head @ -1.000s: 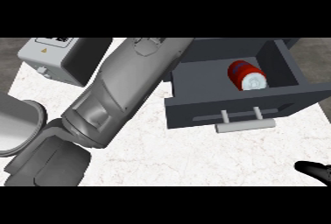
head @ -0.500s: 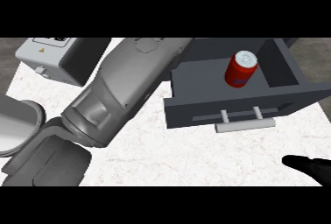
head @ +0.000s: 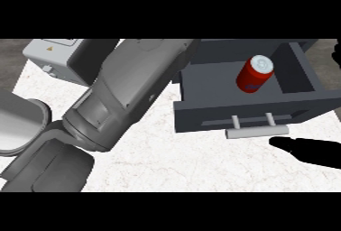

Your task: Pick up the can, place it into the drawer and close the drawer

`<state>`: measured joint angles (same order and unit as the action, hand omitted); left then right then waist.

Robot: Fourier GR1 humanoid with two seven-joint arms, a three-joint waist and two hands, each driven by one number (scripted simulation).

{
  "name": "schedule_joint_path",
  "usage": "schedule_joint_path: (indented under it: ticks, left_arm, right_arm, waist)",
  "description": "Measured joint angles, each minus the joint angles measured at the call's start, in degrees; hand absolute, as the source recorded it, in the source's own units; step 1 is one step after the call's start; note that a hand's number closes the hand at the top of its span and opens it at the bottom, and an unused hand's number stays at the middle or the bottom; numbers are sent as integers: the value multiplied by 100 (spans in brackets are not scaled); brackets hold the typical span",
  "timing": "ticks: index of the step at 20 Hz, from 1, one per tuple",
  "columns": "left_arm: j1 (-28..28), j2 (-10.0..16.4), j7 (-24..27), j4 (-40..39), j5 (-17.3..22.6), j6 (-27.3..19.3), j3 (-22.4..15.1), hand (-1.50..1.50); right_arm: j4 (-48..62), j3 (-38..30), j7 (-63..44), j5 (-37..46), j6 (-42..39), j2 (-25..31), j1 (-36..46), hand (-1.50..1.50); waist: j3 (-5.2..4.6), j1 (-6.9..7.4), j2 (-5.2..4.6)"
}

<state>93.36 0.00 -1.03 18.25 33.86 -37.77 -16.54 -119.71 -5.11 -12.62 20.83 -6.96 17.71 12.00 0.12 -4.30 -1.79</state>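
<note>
The can (head: 253,76) is inside the open drawer (head: 200,113) - red, with its silver top turned up and toward the far right, so it appears to lean rather than stand square. It sits in the right part of the drawer's well, close to the right inner wall, and nothing is touching it. The right hand (head: 313,152) is well apart from it, low at the view's right edge on the near side of the drawer's front. It shows as a flat black shape with its fingers stretched toward the left, uncurled and holding nothing, its tip just below and to the right of the drawer's pale bar handle (head: 256,132), though whether it touches the handle cannot be told. The drawer is dark grey and pulled out toward the viewer, its front panel over the table (head: 186,158), whose top is white with faint marbling. The left forearm (head: 126,94) - broad and grey - crosses the left half of the view from the lower left up to the top, and its hand does not show. Behind it, at the upper left, a light grey box (head: 57,58) with a small yellow label stands on the table.
</note>
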Motion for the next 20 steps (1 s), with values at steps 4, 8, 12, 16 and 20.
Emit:
schedule_joint_path:
  ticks: [4,8,12,16,20]
  left_arm:
    - [12,15,167,-106,13,120,48,-150]
    - [87,40,141,-192,-19,193,25,-150]
    - [97,17,148,-219,-64,166,25,-150]
    - [54,80,142,-177,-73,282,100,-150]
    - [-43,202,111,-100,-135,334,135,-150]
  right_arm:
    - [684,383,318,774,183,70,266,-150]
    - [1420,824,444,1515,417,4,629,-150]
    - [2359,1064,780,2141,779,-35,883,-150]
    - [3292,1243,988,2663,1133,-152,1298,-150]
    - [4373,1203,1280,2994,1592,-272,1786,-150]
  waist:
    - [-2,153,9]
    - [-4,254,43]
    - [-2,327,65]
    - [-5,401,87]
    - [-6,490,105]
